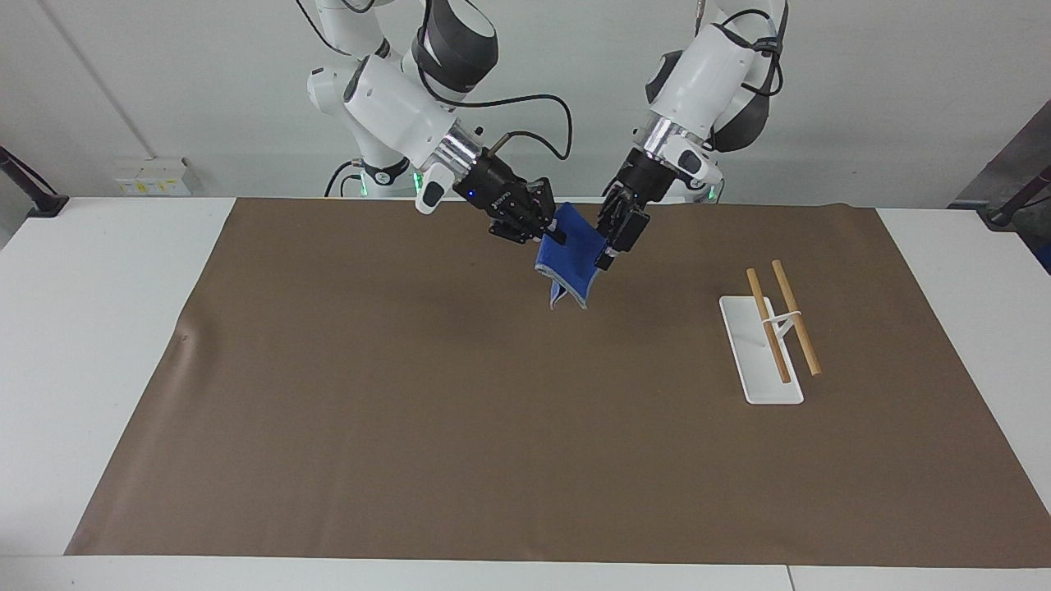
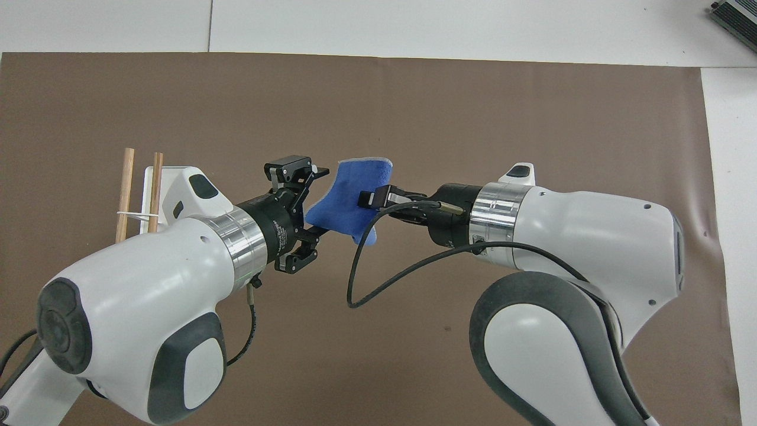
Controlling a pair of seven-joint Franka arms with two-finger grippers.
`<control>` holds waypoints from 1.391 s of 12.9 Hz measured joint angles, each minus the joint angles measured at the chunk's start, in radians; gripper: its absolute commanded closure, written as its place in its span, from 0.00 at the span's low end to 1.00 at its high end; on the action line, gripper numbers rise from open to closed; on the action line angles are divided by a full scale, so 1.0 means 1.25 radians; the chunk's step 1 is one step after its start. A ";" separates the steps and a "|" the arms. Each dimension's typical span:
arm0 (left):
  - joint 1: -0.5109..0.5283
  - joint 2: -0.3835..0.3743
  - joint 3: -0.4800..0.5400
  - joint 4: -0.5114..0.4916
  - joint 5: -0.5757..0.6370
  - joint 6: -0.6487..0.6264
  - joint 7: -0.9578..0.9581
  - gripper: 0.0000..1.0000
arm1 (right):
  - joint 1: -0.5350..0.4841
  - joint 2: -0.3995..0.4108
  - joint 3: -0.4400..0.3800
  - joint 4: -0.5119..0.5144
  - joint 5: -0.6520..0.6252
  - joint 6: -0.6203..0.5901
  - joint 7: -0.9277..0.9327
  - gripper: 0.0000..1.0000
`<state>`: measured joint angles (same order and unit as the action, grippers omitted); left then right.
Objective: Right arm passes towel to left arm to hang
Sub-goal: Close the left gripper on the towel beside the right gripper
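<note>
facing view: my right gripper [image 1: 552,233] is clamped on the blue towel [image 1: 568,264], held in the air over the brown mat [image 1: 410,394], its length hanging down. my left gripper [image 1: 609,246] sits at the towel's free edge, on the rack's side, fingers straddling it and not yet visibly pinched.

overhead view: the towel [image 2: 349,201] hangs between both grippers. one towel, two arms, one rack [image 2: 155,177] with two wooden bars.
</note>
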<state>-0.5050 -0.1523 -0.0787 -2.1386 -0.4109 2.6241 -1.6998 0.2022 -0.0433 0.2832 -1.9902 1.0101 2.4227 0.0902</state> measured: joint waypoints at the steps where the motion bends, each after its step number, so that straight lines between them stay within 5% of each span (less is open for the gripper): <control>1: 0.000 0.000 0.000 0.000 0.000 0.000 0.000 1.00 | 0.000 0.000 0.000 0.000 0.000 0.000 0.000 1.00; 8: 0.001 0.000 0.003 0.000 0.000 0.001 0.000 1.00 | 0.000 0.000 0.000 0.000 0.000 0.000 0.000 0.99; 11: 0.002 0.000 0.006 0.000 0.000 0.002 0.000 1.00 | -0.001 0.000 -0.001 0.000 0.000 0.000 0.000 0.56; 13: 0.003 0.000 0.008 0.001 0.000 0.003 0.000 1.00 | -0.001 0.000 -0.002 0.000 0.000 0.000 0.000 0.00; 18: 0.037 0.001 0.011 0.013 0.006 0.006 0.006 1.00 | -0.016 -0.002 -0.005 0.000 -0.016 0.004 -0.008 0.00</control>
<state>-0.4588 -0.1513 -0.0653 -2.1222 -0.4028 2.6318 -1.6929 0.1828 -0.0457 0.2765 -1.9903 0.9906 2.4273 0.0802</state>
